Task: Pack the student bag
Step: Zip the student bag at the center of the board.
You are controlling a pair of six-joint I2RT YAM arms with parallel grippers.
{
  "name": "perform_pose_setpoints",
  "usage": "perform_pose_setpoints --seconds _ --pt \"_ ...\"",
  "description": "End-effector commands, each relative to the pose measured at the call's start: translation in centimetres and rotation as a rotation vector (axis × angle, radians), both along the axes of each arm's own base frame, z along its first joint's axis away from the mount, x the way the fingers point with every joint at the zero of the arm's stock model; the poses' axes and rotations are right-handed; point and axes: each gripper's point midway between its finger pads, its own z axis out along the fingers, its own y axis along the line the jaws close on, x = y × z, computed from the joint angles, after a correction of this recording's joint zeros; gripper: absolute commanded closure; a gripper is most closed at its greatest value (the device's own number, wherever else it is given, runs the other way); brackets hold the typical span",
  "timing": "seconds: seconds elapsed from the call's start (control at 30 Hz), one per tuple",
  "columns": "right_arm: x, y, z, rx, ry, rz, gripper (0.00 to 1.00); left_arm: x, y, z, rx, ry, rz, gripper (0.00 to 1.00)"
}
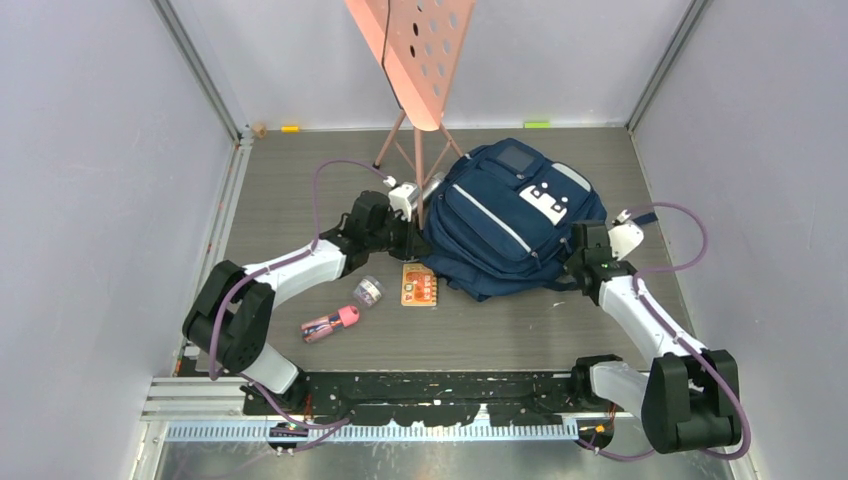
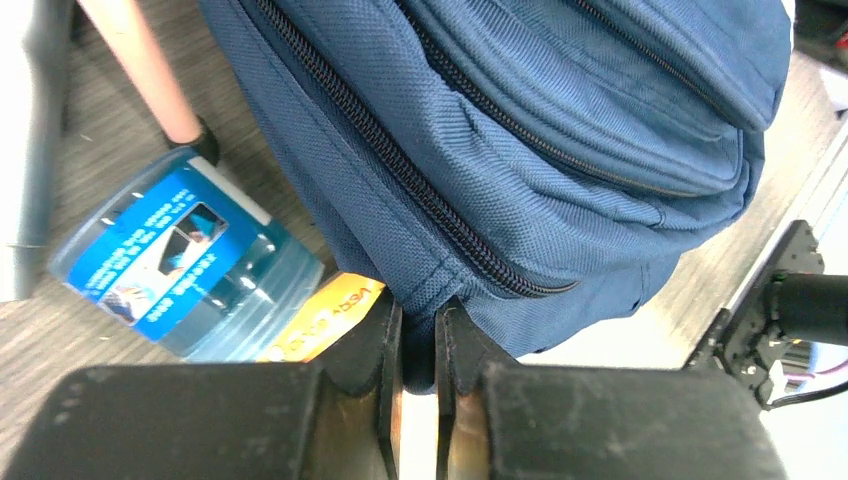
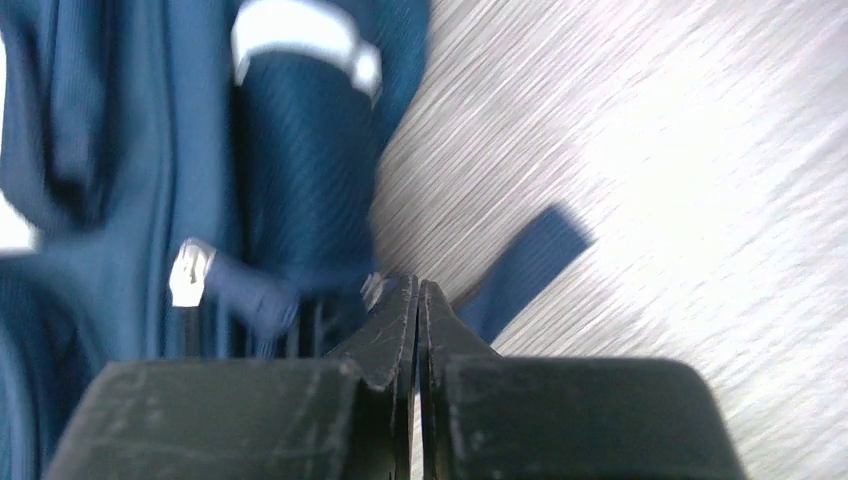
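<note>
The student bag [image 1: 515, 220], navy blue with grey stripes and patches, lies flat in the middle of the table. At its left corner my left gripper [image 1: 418, 240] is shut on a fold of the bag's fabric [image 2: 440, 275] just below a zipper. In the left wrist view that gripper [image 2: 418, 318] pinches the blue cloth between its fingers. Against the bag's lower right edge sits my right gripper [image 1: 575, 262]. In the blurred right wrist view its jaws [image 3: 417, 288] are pressed together with nothing visible between them, beside a loose blue strap [image 3: 525, 265].
A pink perforated stand [image 1: 420, 60] on thin legs rises behind the bag. A clear tub with a blue label [image 2: 170, 265] lies by those legs. An orange card pack [image 1: 419, 285], a small round container [image 1: 368, 291] and a pink item [image 1: 330, 323] lie front left.
</note>
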Motion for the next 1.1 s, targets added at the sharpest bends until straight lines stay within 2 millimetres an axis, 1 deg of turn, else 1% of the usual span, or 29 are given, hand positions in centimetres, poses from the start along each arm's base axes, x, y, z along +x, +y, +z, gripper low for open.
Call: perform_pose_setpoints --seconds 0.0,0.03,0.1,0.13,0.17,0.2,0.23,0.3,0.33,0.37,0.4,0.43,0.47,0.5,0.53,0.57,0.6,0.63,0.7,0.73,0.77,0.8,0.83,0.87,0.9,0.93,0.97,1.0,1.07 --pt "0.8 -5.5 4.6 -0.188 -0.11 -0.2 1.0 1.7 0.6 3.0 -0.013 -0.157 -0.024 1.0" --pt "0.2 -5.9 4.6 -0.201 -0.109 -0.22 1.0 1.5 0.4 2.9 -0.006 -0.156 -0.036 1.0" --pt "-1.0 -6.5 5.9 -0.206 -0.174 -0.274 1.0 1.1 -0.1 2.5 0.023 -0.155 -0.073 1.0" --pt "-1.7 -6.8 5.8 -0.221 -0.177 -0.288 1.0 0.8 -0.4 2.2 0.037 -0.151 -0.092 1.0" --pt "-2.1 -7.0 6.7 -0.224 -0.215 -0.295 1.0 0.5 -0.8 2.0 0.042 -0.144 -0.108 1.0" --pt "-2.6 -7.2 6.7 -0.234 -0.215 -0.299 1.0 0.4 -0.9 1.9 0.04 -0.136 -0.111 1.0" --pt "-2.8 -7.2 7.4 -0.238 -0.239 -0.29 0.99 0.4 -1.0 1.7 0.035 -0.127 -0.106 1.0" --pt "-3.0 -6.9 8.1 -0.239 -0.252 -0.245 0.89 0.7 -0.7 1.5 0.038 -0.114 -0.07 1.0" --pt "-2.9 -6.3 8.3 -0.221 -0.256 -0.211 0.77 0.8 -0.5 1.5 0.042 -0.11 -0.051 1.0" --pt "-2.9 -6.1 8.7 -0.223 -0.259 -0.185 0.7 0.9 -0.3 1.5 0.05 -0.109 -0.033 1.0" --pt "-2.7 -5.4 8.8 -0.197 -0.261 -0.144 0.57 0.9 0.0 1.7 0.052 -0.11 -0.016 1.0" --pt "-2.6 -5.0 8.9 -0.192 -0.258 -0.107 0.51 0.9 0.1 2.0 0.05 -0.112 -0.004 1.0" --pt "-2.3 -3.9 9.0 -0.158 -0.256 -0.049 0.41 0.9 0.3 2.4 0.045 -0.12 0.006 1.0" --pt "-2.2 -3.3 9.0 -0.151 -0.246 -0.001 0.37 0.9 0.4 2.7 0.042 -0.125 0.017 1.0" --pt "-1.7 -1.8 9.1 -0.1 -0.247 0.08 0.3 0.9 0.5 2.9 0.04 -0.125 0.025 1.0" --pt "-1.6 -1.1 8.9 -0.089 -0.233 0.133 0.26 0.8 0.6 3.1 0.039 -0.122 0.032 1.0" --pt "-1.3 0.4 9.2 -0.041 -0.241 0.204 0.25 0.9 0.7 3.3 0.039 -0.118 0.042 1.0" --pt "-1.3 1.0 9.0 -0.024 -0.226 0.236 0.23 0.7 1.0 3.2 0.049 -0.096 0.051 1.0" --pt "-1.2 3.0 9.0 0.045 -0.218 0.328 0.22 0.5 1.5 3.3 0.06 -0.074 0.072 1.0" --pt "-1.1 3.4 9.1 0.058 -0.215 0.356 0.22 0.4 1.6 3.3 0.062 -0.064 0.08 1.0" --pt "-1.1 4.6 9.2 0.096 -0.22 0.408 0.22 0.3 1.8 3.4 0.059 -0.059 0.091 0.98" --pt "-1.1 5.2 9.2 0.117 -0.222 0.441 0.22 0.2 2.0 3.5 0.054 -0.055 0.099 0.96" --pt "-1.0 6.4 9.5 0.157 -0.24 0.494 0.22 0.1 2.0 3.7 0.046 -0.054 0.102 0.94" --pt "-1.1 7.0 9.3 0.176 -0.246 0.517 0.22 -0.1 2.0 3.8 0.04 -0.052 0.101 0.87" --pt "-1.0 7.8 9.6 0.201 -0.268 0.554 0.22 -0.3 2.1 3.9 0.035 -0.048 0.101 0.75" --pt "-1.2 8.1 9.4 0.213 -0.273 0.569 0.22 -0.6 2.2 4.0 0.032 -0.04 0.104 0.64" --pt "-1.2 8.6 9.5 0.226 -0.285 0.592 0.22 -0.8 2.4 4.0 0.032 -0.032 0.11 0.56" --pt "-1.4 9.0 9.3 0.234 -0.282 0.609 0.22 -1.0 2.6 4.3 0.026 -0.033 0.12 0.49" --pt "-1.7 10.0 9.1 0.252 -0.279 0.651 0.22 -1.4 3.2 4.7 0.017 -0.03 0.151 0.39"
